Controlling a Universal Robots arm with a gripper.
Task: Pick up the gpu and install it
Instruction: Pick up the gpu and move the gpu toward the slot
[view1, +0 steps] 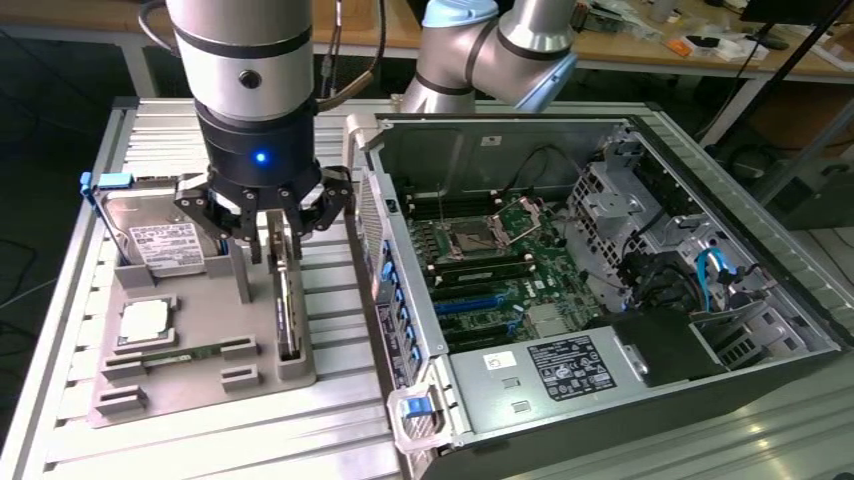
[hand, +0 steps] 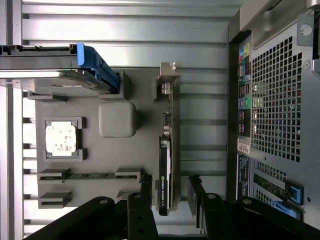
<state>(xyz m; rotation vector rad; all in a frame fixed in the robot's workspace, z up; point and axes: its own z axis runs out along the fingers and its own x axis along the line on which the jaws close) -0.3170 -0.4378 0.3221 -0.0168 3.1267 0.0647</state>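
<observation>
The gpu (view1: 286, 300) stands on edge in a slot of the grey parts holder (view1: 200, 350), black cooler on one face and silver bracket at one end. In the wrist view the gpu (hand: 166, 150) runs lengthwise, and its bracket (hand: 169, 80) is at the far end. My gripper (view1: 274, 232) hangs directly over the card, open, one finger on each side of its upper edge. The fingertips (hand: 146, 186) straddle the card's near end without touching it, and my gripper (hand: 170, 187) holds nothing.
An open computer case (view1: 587, 300) lies at the exterior view's right, motherboard exposed. The holder also carries a silver hard drive in a blue frame (view1: 160, 240), a CPU (view1: 142, 320) and a memory stick (view1: 180, 352). The case's perforated rear panel (hand: 275, 110) is close beside the holder.
</observation>
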